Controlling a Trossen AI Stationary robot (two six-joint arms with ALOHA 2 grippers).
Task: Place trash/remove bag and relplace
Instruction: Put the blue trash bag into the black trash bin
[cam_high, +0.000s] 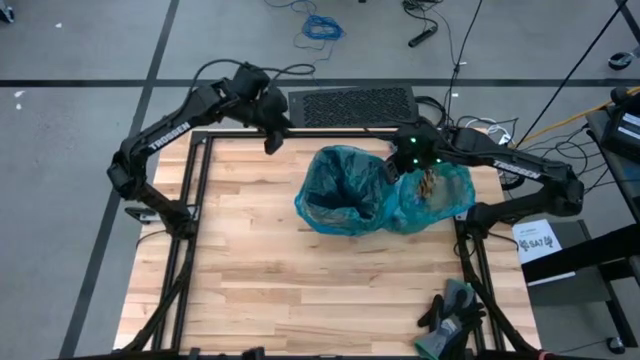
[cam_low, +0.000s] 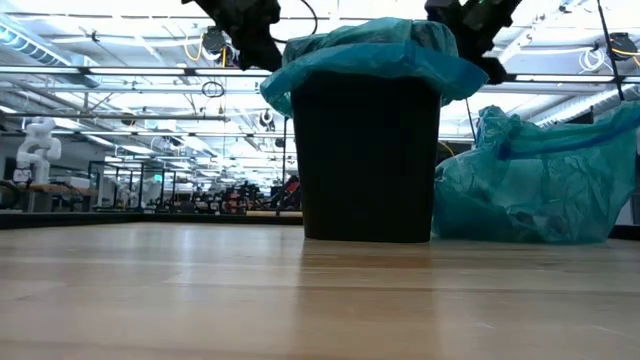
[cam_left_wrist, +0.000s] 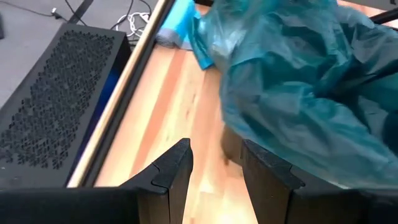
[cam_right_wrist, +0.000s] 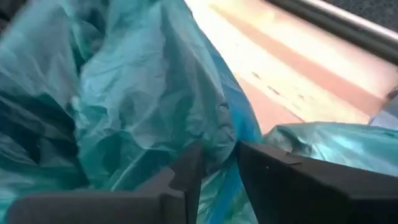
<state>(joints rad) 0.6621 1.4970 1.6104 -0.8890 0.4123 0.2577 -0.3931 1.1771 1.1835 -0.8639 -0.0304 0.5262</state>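
Between right gripper (cam_right_wrist: 217, 152) fingers, pinched liner (cam_right_wrist: 143, 93) fold at bin (cam_low: 365, 160) rim; held left gripper (cam_left_wrist: 216, 158) parted, empty, beside bin; saw trash (cam_high: 428, 185) in bag (cam_high: 455, 197) beside right gripper; risked yanking liner off rim on lifting.

You are looking at a robotics lab or workshop: a wooden table (cam_high: 300, 280) in a dark metal frame (cam_high: 190, 200) stands on grey concrete floor (cam_high: 80, 60) strewn with cables (cam_high: 322, 27), with a long hall of ceiling lights (cam_low: 120, 45) and benches behind.
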